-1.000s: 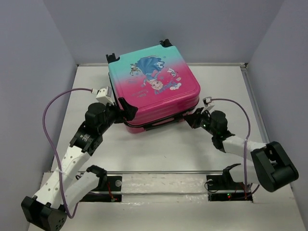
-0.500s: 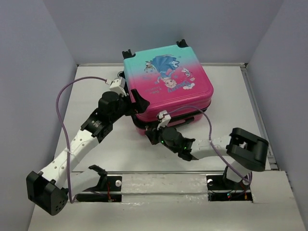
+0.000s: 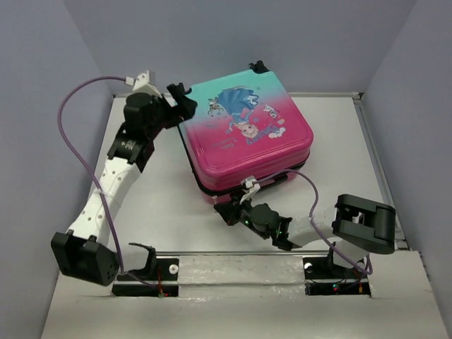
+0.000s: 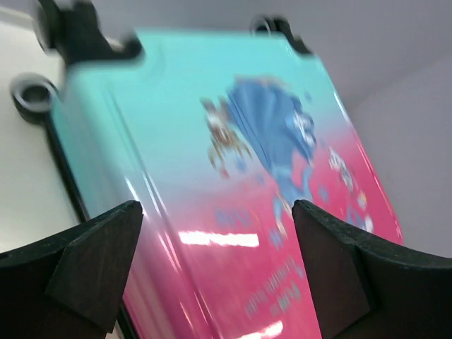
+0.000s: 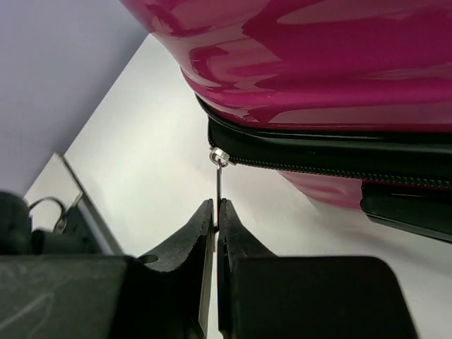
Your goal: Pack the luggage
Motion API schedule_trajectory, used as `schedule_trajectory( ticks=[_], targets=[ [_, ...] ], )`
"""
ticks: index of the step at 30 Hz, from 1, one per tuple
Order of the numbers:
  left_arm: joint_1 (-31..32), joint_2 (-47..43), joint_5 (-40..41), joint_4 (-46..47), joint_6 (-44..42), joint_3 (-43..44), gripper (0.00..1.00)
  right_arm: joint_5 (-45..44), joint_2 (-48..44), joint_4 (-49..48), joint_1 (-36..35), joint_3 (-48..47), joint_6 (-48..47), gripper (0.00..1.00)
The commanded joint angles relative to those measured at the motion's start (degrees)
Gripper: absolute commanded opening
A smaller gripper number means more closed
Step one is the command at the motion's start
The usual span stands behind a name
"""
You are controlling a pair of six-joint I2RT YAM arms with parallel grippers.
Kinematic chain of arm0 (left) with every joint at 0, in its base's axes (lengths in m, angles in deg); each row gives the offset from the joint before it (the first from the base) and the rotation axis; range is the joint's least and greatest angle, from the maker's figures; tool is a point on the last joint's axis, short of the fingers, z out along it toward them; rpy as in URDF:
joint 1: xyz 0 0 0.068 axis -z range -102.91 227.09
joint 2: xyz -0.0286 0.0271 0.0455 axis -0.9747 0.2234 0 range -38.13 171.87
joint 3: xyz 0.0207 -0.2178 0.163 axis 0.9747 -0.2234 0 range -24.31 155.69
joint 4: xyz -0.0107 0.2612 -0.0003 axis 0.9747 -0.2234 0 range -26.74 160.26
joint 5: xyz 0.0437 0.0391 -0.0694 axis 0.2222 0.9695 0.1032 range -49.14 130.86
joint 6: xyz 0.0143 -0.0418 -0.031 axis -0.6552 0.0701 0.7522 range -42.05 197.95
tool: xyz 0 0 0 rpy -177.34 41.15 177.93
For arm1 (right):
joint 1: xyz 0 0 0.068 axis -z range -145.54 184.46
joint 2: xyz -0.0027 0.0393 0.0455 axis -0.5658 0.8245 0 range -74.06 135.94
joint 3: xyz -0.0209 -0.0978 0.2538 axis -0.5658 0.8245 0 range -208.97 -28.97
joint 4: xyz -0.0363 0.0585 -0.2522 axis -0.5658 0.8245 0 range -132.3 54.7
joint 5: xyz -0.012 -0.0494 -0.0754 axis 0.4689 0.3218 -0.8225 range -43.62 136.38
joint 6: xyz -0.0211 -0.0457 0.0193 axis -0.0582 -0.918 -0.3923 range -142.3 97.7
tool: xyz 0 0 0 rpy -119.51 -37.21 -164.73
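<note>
Overhead, a white table (image 3: 162, 205) is boxed in by grey walls (image 3: 42, 106) on the left, far and right sides, with a metal rail (image 3: 240, 253) along its near edge. A purple cable (image 3: 70, 120) loops from the left arm out toward the left wall, and another arcs over the right arm. The luggage (image 3: 244, 134) lies flat on the far half of the table, about midway between the side edges. It is turned askew, one corner pointing at the near edge. Its lid is teal at the far end and fades to pink nearer, with a cartoon girl in a blue dress printed on it. A black wheel (image 3: 258, 67) juts from a far corner. The left gripper (image 3: 180, 99) sits at the case's far-left corner, and the right gripper (image 3: 229, 212) at its nearest corner.

From the left wrist, the left gripper (image 4: 215, 212) has its fingers (image 4: 95, 265) spread wide with nothing between them, looking along the glossy lid. Another wheel (image 4: 28, 95) shows at the corner, blurred. Small lettering on the pink part is too smeared to read.

From the right wrist, the right gripper (image 5: 215, 205) is closed, pinching the thin metal zipper pull (image 5: 217, 187). The pull hangs from a slider at the corner of the pink shell. The black zip band (image 5: 318, 169) runs off to the right between the two shell halves
</note>
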Motion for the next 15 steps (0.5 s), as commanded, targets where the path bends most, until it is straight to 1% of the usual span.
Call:
schedule_trajectory(
  ticks=[1,2,4,6,11,15],
  targets=[
    [-10.1,7.5,-4.7,3.0,-1.2,8.6,0.99,14.2,-5.9,6.1,-5.3,6.7,4.4,0.07],
    [-12.3,11.5,-5.7,2.8,-0.9,11.6,0.99,14.6,-7.2,7.8,-5.3,7.7,4.6,0.07],
    [-14.3,16.8,-7.5,1.6,-0.6,14.0,0.99,14.9,-8.4,11.2,-5.3,8.1,4.8,0.07],
    [-15.7,19.9,-8.2,1.6,-0.3,16.3,0.99,14.9,-10.0,12.8,-5.3,8.4,4.4,0.07],
    [-17.3,28.9,-10.2,1.2,0.8,20.4,0.99,15.0,-11.9,17.6,-5.3,7.3,3.1,0.07],
    [-17.3,34.2,-13.4,2.5,3.5,24.2,0.99,16.4,-11.6,18.2,-5.3,6.6,2.7,0.07]
  ],
)
